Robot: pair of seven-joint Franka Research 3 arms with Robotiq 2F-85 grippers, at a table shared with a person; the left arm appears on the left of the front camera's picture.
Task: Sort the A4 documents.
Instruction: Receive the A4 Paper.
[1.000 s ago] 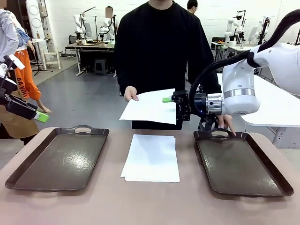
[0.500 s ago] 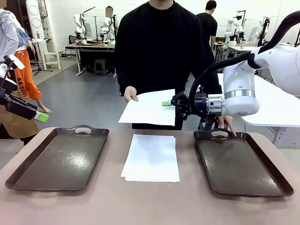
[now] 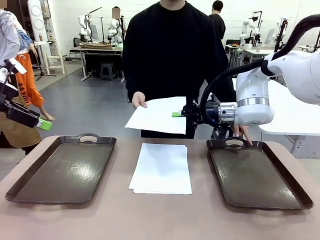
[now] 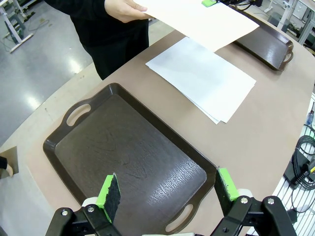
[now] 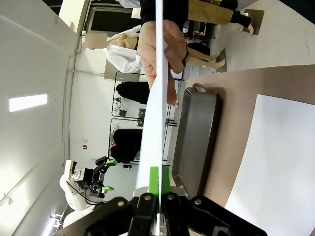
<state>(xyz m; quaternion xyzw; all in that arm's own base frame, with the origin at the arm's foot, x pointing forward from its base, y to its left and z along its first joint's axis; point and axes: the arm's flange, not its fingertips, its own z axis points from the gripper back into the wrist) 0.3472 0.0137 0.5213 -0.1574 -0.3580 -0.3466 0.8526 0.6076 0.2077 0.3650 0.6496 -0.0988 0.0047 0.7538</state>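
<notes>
A person across the table holds out one A4 document (image 3: 159, 114) by its left edge with a hand (image 3: 139, 100). My right gripper (image 3: 178, 114) is shut on that sheet's right edge. In the right wrist view the sheet (image 5: 155, 98) runs edge-on into the shut right gripper (image 5: 159, 181). More A4 documents (image 3: 161, 168) lie stacked flat at the table's middle. My left gripper (image 4: 167, 189) hangs open with nothing in it above the left tray (image 4: 123, 147), at the far left of the front view (image 3: 43, 125).
Two dark brown handled trays lie flat, one left (image 3: 60, 171) and one right (image 3: 256, 176) of the stack. The person's other hand (image 3: 243, 133) rests at the right tray's far handle. A white table (image 3: 295, 112) stands behind my right arm.
My right gripper's jaws have closed onto the held sheet's right edge. The sheet has shifted slightly left and flattened. My left arm has not moved.
</notes>
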